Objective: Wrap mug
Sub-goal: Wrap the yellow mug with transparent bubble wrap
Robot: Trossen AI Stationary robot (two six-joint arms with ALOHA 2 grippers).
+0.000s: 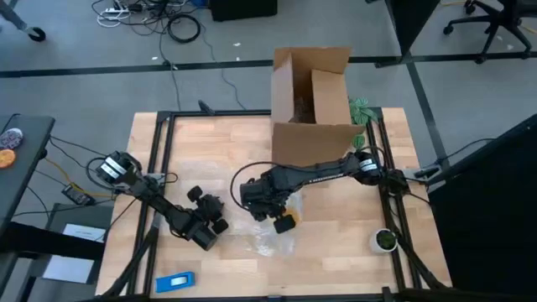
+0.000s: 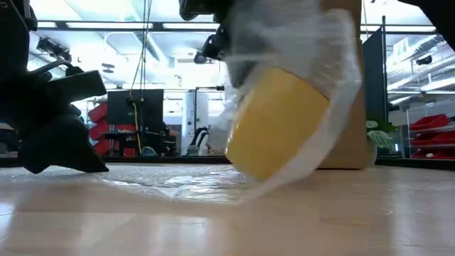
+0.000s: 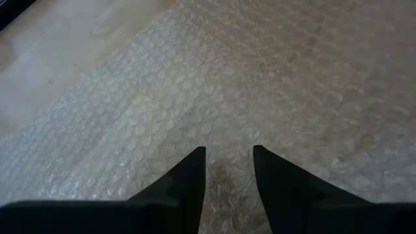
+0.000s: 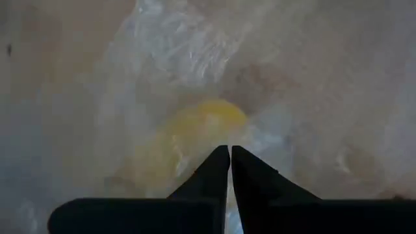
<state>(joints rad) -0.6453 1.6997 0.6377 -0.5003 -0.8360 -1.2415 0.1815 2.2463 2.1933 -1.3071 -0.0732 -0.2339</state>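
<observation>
The yellow mug (image 1: 286, 223) is near the table's middle, swathed in clear bubble wrap (image 2: 298, 50). In the low view the mug (image 2: 277, 121) is tilted, and the wrap trails from it down onto the table (image 2: 163, 178). My right gripper (image 4: 229, 151) is above the mug, shut on the wrap. To the mug's left, my left gripper (image 3: 229, 151) stands open, pointing down at the flat sheet of wrap (image 3: 260, 78). My right gripper pinches the bubble wrap (image 4: 224, 133) between its two fingers, right over the mug, coming from above. The mug sits tilted inside the wrap below the fingers. Whether its low edge (image 2: 245, 174) touches the table I cannot tell. My left gripper's fingertips (image 3: 195, 159) are right at the sheet; whether they touch it I cannot tell.
An open cardboard box (image 1: 310, 101) stands at the table's far side, with a green plant (image 1: 361, 111) beside it. A small dark green round object with a white rim (image 1: 384, 241) sits at the right edge. A blue object (image 1: 176, 282) lies near the front left.
</observation>
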